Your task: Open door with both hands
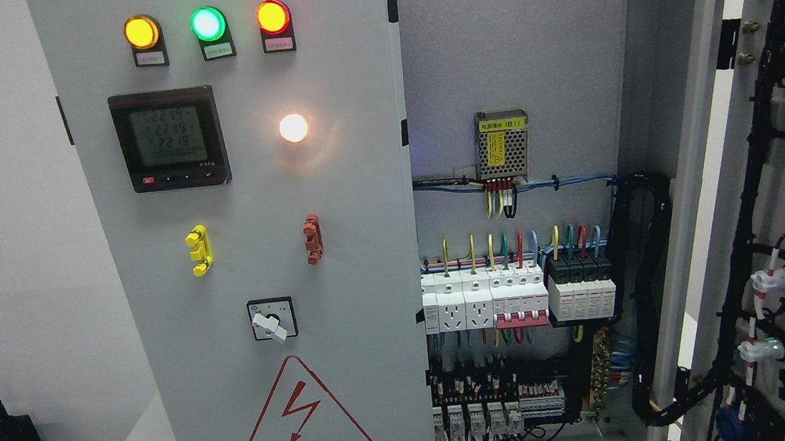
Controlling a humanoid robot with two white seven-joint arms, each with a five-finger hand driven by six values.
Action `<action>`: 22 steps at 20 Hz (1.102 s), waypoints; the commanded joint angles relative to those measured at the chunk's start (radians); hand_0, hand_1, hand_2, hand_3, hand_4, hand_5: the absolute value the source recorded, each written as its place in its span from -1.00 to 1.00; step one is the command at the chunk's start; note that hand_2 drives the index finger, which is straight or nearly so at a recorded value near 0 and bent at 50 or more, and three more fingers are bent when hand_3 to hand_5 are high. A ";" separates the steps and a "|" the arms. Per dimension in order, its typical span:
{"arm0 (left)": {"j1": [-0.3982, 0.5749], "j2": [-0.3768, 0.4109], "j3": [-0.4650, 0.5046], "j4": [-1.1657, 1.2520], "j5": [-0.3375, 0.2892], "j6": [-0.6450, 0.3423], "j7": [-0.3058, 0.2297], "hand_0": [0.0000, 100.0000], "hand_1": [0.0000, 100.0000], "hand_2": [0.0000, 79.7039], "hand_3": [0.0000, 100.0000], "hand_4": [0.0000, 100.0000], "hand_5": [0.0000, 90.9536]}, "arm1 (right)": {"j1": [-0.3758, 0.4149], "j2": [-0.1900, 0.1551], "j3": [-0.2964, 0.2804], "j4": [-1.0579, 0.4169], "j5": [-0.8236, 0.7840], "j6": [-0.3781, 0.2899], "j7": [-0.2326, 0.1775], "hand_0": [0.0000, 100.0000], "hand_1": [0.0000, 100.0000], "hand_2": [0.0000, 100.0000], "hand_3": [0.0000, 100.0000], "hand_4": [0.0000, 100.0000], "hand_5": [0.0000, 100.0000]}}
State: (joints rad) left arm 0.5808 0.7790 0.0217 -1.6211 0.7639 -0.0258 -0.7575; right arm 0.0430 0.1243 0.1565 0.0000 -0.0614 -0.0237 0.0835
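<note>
The electrical cabinet is filling the head view, with neither robot hand showing anywhere, so the state of the fingers cannot be told. The left door (252,263) is sitting closed, facing the camera flat. The right door (780,212) is standing swung wide open at the picture's right, its inner face turned toward the camera and carrying black cable looms (754,164) and white connectors.

On the closed door, three indicator lamps are glowing along the top: amber (141,32), green (208,23) and red (273,16). Below them a digital meter (169,139) is showing lit figures, and a white lamp (293,128) is shining to its right. A yellow handle (199,251) and a red handle (313,239) are sitting side by side lower down, well apart. Beneath them a rotary switch (272,320) is pointing down to the right, and a red-edged warning triangle (306,420) with a lightning bolt is filling the bottom of the door.

Inside the open compartment, a meshed power supply (501,136) is hanging on the back panel, with a row of breakers (518,295) under it and what may be terminal blocks (496,401) lower still, too small to tell.
</note>
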 commanded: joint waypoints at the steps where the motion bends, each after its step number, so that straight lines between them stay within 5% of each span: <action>1: 0.284 -0.153 0.184 0.065 -0.196 -0.033 0.000 -1.00 -1.00 -1.00 -1.00 -1.00 -1.00 | 0.000 0.000 0.000 -0.032 0.000 0.001 -0.001 -0.24 -1.00 -1.00 -1.00 -1.00 -1.00; 9: 0.265 -0.421 0.101 0.376 -0.478 -0.033 0.003 -1.00 -1.00 -1.00 -1.00 -1.00 -1.00 | 0.000 0.000 0.000 -0.032 0.000 0.001 -0.001 -0.24 -1.00 -1.00 -1.00 -1.00 -1.00; 15: -0.045 -0.590 0.067 0.959 -0.632 -0.036 0.010 -1.00 -1.00 -1.00 -1.00 -1.00 -1.00 | 0.000 0.000 0.000 -0.032 0.000 0.001 -0.001 -0.24 -1.00 -1.00 -1.00 -1.00 -1.00; 18: -0.172 -0.644 0.069 1.194 -0.655 -0.071 0.046 -1.00 -1.00 -1.00 -1.00 -1.00 -1.00 | 0.000 0.000 0.000 -0.032 0.000 0.001 -0.001 -0.24 -1.00 -1.00 -1.00 -1.00 -1.00; 22: -0.277 -0.708 0.067 1.391 -0.658 -0.114 0.160 -1.00 -1.00 -1.00 -1.00 -1.00 -1.00 | 0.000 0.000 0.000 -0.032 0.000 0.001 -0.001 -0.24 -1.00 -1.00 -1.00 -1.00 -1.00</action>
State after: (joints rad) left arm 0.4757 0.3043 0.0944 -0.8575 0.1589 -0.1128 -0.6626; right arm 0.0430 0.1243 0.1565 0.0000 -0.0614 -0.0237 0.0835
